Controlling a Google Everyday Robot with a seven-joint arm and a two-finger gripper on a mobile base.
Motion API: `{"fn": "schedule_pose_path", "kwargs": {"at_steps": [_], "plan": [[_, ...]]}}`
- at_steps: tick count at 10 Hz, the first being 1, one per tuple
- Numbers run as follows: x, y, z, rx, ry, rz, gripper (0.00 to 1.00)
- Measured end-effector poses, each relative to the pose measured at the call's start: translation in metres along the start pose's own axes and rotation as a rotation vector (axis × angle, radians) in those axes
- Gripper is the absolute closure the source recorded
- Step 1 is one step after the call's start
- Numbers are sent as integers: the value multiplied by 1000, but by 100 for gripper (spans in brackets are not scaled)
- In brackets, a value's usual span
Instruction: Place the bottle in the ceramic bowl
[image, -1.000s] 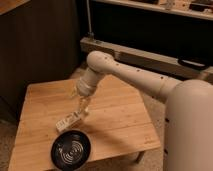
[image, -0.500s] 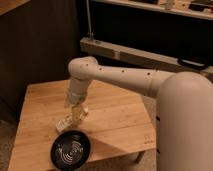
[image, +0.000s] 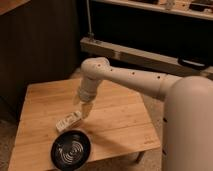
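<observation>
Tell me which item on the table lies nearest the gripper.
The white bottle, lying on its side right beside the gripper. The black ceramic bowl sits farther off, toward the camera.

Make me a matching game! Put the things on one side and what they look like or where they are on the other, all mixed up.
Things:
1. bottle
2. ceramic bowl
3. tool
4. table

Clues:
A. light wood, with the bottle and the bowl on it
B. black and shiny, with pale rings inside, near the table's front edge
C. white, lying on its side
D. pointing down, right by one end of the bottle

Pairs: 1-C, 2-B, 3-D, 4-A
</observation>
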Motion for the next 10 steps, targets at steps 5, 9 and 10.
{"fn": "schedule_pose_path", "kwargs": {"at_steps": [5,9,10], "plan": [[17,-13,40,-23,-33,-21,35],[17,-12,41,-22,-33,-22,35],[18,-14,41,-11,-25,-32,35]]}}
